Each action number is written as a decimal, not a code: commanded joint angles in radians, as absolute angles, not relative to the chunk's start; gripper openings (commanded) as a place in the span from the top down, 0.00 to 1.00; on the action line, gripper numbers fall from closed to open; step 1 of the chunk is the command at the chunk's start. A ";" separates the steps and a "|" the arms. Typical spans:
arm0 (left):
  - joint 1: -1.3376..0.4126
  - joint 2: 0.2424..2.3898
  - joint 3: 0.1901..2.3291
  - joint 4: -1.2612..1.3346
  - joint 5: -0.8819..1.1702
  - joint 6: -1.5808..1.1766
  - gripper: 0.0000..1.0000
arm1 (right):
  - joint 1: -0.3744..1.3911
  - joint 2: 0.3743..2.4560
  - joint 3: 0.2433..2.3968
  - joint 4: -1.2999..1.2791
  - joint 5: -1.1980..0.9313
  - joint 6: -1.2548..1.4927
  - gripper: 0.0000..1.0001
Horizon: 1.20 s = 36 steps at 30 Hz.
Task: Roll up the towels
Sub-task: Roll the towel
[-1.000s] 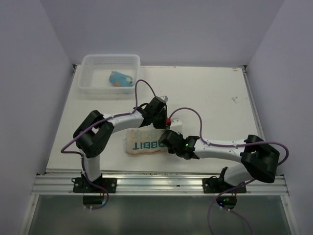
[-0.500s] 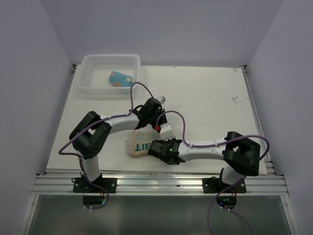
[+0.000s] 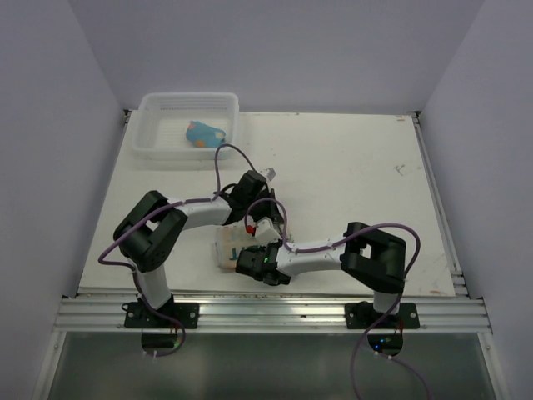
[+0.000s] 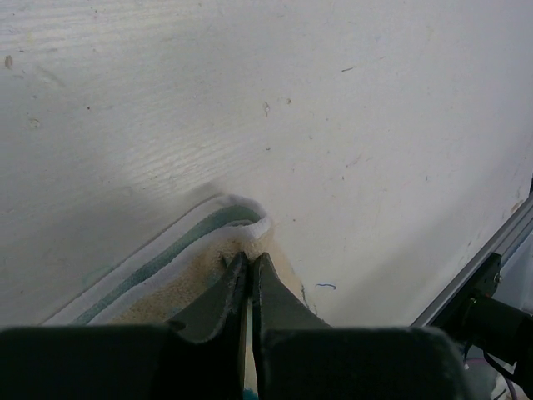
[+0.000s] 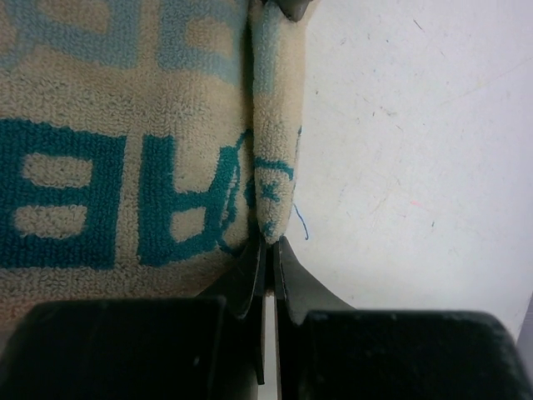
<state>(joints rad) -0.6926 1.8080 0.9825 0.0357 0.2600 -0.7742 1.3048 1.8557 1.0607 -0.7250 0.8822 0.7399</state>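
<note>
The cream towel with teal lettering lies near the table's front edge, mostly covered by both grippers. My left gripper comes at it from behind and my right gripper from the front right. In the left wrist view the left gripper is shut on the cream towel at its white and teal border. In the right wrist view the right gripper is shut on a folded-over edge of the cream towel. The blue towel sits bunched in the basket.
The white slatted basket stands at the table's back left corner. The aluminium rail runs along the front edge; it shows as the aluminium rail in the left wrist view. Purple cables loop above both forearms.
Both grippers have hardly shifted, still holding the towel's folded-over edge. Less of the lettering shows in the top view. The right arm's elbow has swung left.
</note>
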 commanded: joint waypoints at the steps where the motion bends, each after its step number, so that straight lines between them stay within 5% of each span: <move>1: -0.655 1.761 0.983 0.135 0.166 -0.716 1.00 | 1.335 1.900 1.095 -0.833 0.851 0.712 1.00; 17: -0.653 1.779 0.920 0.141 0.091 -0.681 1.00 | 1.379 2.003 1.210 -0.862 0.845 0.686 0.94; 30: -0.653 1.778 0.833 0.207 0.095 -0.698 1.00 | 1.376 1.784 1.194 -0.799 0.724 0.742 0.61; 36: -0.653 1.766 0.798 0.236 0.094 -0.707 1.00 | 1.356 1.590 1.149 -0.736 0.676 0.765 0.57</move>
